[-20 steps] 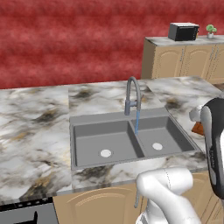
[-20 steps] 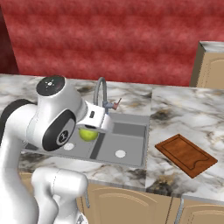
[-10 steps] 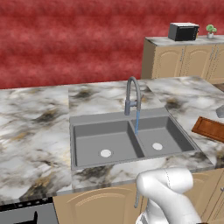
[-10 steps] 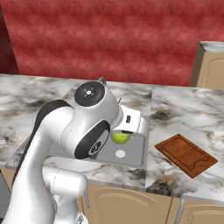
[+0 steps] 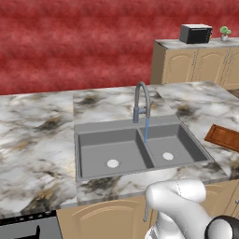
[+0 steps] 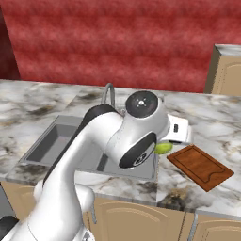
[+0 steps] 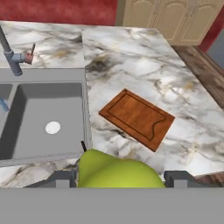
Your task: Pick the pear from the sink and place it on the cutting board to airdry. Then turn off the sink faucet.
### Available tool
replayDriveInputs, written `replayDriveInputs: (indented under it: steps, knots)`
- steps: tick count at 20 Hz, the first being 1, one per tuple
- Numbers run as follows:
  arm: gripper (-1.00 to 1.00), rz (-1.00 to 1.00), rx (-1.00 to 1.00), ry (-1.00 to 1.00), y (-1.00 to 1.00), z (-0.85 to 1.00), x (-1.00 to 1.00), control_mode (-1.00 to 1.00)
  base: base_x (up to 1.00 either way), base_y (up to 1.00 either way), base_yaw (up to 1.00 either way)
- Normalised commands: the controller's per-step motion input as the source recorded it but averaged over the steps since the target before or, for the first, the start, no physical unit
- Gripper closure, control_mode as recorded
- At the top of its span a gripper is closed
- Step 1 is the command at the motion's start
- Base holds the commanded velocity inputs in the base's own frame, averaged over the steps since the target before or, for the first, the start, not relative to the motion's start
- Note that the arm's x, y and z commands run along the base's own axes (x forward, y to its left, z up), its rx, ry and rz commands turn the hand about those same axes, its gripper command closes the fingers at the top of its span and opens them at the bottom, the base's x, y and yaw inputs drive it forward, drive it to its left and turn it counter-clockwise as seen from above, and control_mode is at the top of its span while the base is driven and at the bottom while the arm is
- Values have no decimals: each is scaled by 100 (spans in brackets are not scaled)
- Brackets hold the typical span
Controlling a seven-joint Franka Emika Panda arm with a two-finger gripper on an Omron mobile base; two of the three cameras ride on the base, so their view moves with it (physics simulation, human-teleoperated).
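Note:
The yellow-green pear (image 7: 114, 169) sits between my gripper's (image 7: 118, 179) two fingers, which are shut on it. In the right base view the pear (image 6: 163, 148) hangs under the white hand, above the counter strip between the sink's right rim and the cutting board (image 6: 200, 167). In the hand view the reddish-brown cutting board (image 7: 138, 118) lies on the marble just ahead of the pear. The grey sink (image 5: 93, 156) has two basins. Blue water runs from the sink faucet (image 5: 141, 100) into the right basin. The faucet's small handle (image 7: 28, 57) sticks out sideways.
Marble counter (image 5: 37, 140) surrounds the sink. Wooden cabinets (image 5: 196, 65) with a microwave (image 5: 195, 33) and a small plant (image 5: 225, 32) stand at the far right. My white arm (image 6: 108, 141) covers the right basin in the right base view.
My arm has swung right with the pear, from over the sink to the counter beside the cutting board. Water still runs from the faucet.

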Motion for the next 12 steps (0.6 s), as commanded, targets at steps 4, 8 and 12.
replayDriveInputs:
  steps: [4,8,12]
  knots:
    - [100,0,0,1,-59,0,49,-100,0,0,0]
    - [100,0,0,3,-44,-12,59,-100,0,0,0]
    - [100,0,-1,3,-33,-31,66,-100,0,0,0]
